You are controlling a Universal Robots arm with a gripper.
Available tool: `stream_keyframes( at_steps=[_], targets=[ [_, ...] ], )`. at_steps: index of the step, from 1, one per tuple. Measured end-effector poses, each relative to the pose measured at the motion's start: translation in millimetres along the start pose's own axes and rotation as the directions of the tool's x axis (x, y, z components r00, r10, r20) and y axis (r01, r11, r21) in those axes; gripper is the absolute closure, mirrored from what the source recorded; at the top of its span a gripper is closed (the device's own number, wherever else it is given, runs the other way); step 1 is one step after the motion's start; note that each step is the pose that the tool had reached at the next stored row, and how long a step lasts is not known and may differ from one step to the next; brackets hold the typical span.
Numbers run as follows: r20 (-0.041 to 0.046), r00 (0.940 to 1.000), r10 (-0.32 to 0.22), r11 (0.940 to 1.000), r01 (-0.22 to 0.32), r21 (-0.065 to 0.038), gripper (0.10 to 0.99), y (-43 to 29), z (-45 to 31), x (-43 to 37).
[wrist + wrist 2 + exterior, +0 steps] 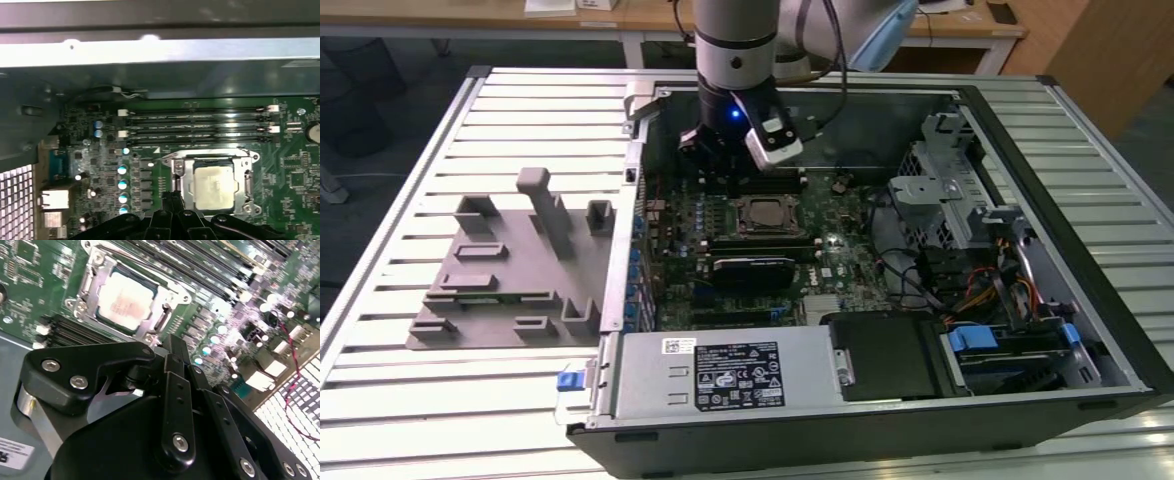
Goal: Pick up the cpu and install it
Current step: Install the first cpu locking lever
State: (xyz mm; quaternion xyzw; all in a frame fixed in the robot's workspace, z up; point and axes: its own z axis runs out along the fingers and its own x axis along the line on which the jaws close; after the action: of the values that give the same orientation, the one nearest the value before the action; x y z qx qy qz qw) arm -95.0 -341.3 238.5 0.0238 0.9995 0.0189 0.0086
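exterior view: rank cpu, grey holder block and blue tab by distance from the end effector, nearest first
1. cpu, inside the case, beside the end effector
2. grey holder block, outside the case, exterior view's left
3. blue tab, on the case's camera-side corner

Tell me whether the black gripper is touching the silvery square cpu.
Apart. In the first wrist view, the socket's metal frame shows between the black gripper and the silvery square cpu.

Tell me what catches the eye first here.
An open computer case lies on the slatted table, the arm hanging into it over the motherboard. In the first wrist view the silvery cpu lies inside the socket frame, near the gripper. A grey fixture stands on the exterior view's left, apart from the case.
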Motion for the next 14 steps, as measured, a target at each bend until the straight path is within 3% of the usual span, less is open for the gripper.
stream_keyframes(
  at_steps=[4,8,11,14],
  targets=[
    [-0.0001,1.0000,0.000,1.0000,0.000,-0.001,0.980,-0.5,-0.2,9.9],
    [-0.0005,1.0000,0.000,0.9999,0.000,-0.014,0.980,-0.9,-0.3,18.6],
    [-0.0015,1.0000,0.001,0.9994,-0.001,-0.035,0.980,-1.1,-0.4,24.2],
    [-0.0022,1.0000,0.001,0.9978,-0.001,-0.066,0.980,-1.2,-0.8,25.6]
  ],
)
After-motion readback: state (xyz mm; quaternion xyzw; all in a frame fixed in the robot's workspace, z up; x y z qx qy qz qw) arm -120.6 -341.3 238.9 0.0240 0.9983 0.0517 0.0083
